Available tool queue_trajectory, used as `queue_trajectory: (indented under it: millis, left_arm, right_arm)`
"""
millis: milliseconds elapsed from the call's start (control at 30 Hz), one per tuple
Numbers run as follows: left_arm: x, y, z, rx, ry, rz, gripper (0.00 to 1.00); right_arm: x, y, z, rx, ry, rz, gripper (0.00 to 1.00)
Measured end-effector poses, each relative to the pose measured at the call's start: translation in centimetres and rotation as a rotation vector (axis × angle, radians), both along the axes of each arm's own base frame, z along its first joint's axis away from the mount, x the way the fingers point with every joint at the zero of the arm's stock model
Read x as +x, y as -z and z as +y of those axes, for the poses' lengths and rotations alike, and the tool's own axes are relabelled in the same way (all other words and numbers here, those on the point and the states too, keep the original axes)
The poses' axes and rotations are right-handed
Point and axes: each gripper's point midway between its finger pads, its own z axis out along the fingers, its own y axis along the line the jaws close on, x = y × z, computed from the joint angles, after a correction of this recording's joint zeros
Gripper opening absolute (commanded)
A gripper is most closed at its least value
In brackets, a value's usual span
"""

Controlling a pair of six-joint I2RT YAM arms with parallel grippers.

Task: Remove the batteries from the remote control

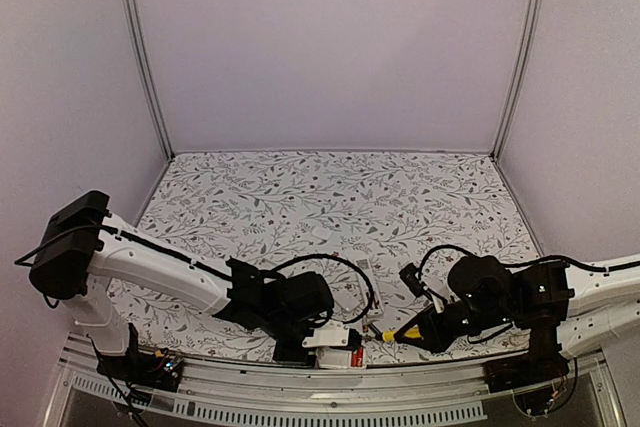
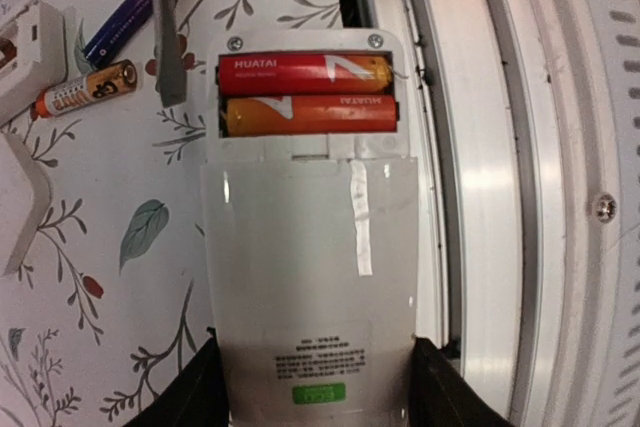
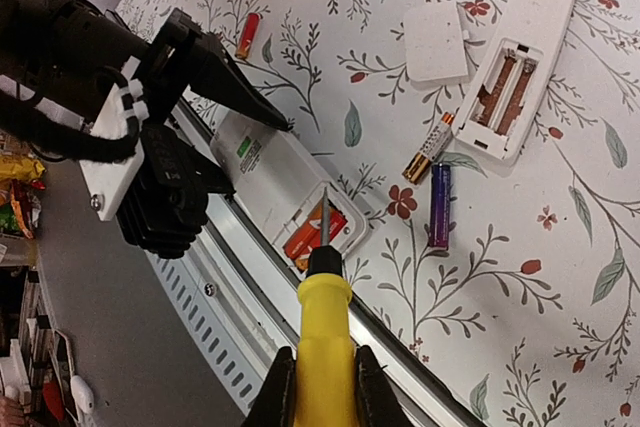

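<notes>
Holding the white remote (image 2: 310, 267) at the near table edge, the left gripper (image 2: 318, 402) has its fingers pressed against the remote's two long sides. The back is uncovered, and two red/orange batteries (image 2: 305, 115) sit side by side in the open compartment. Just right of it, the right gripper (image 3: 322, 392) is closed on the yellow-handled tool (image 3: 322, 327). The tool's tip is at the compartment's edge; contact cannot be told. Farther in, on the floral table (image 1: 400, 187), a gold battery (image 3: 428, 149) and a purple battery (image 3: 440, 205) lie loose beside a second remote (image 3: 520, 57) with its bay open, a detached cover (image 3: 437, 42) near it.
</notes>
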Motion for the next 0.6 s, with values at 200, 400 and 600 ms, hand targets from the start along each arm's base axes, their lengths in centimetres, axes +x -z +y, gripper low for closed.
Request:
queue_trajectory:
  millis: [200, 400, 600]
  left_arm:
    - [0.0, 0.0, 0.0, -0.001, 0.000, -0.001, 0.16]
    - [0.0, 0.0, 0.0, 0.000, 0.000, 0.000, 0.16]
    - [0.0, 0.0, 0.0, 0.000, 0.000, 0.001, 0.16]
  right_arm:
    - [-0.3, 1.1, 0.1, -0.036, -0.019, 0.016, 0.00]
    - [-0.3, 1.2, 0.2, -0.040, -0.029, 0.009, 0.00]
    - [-0.3, 1.3, 0.4, -0.049, -0.047, 0.000, 0.00]
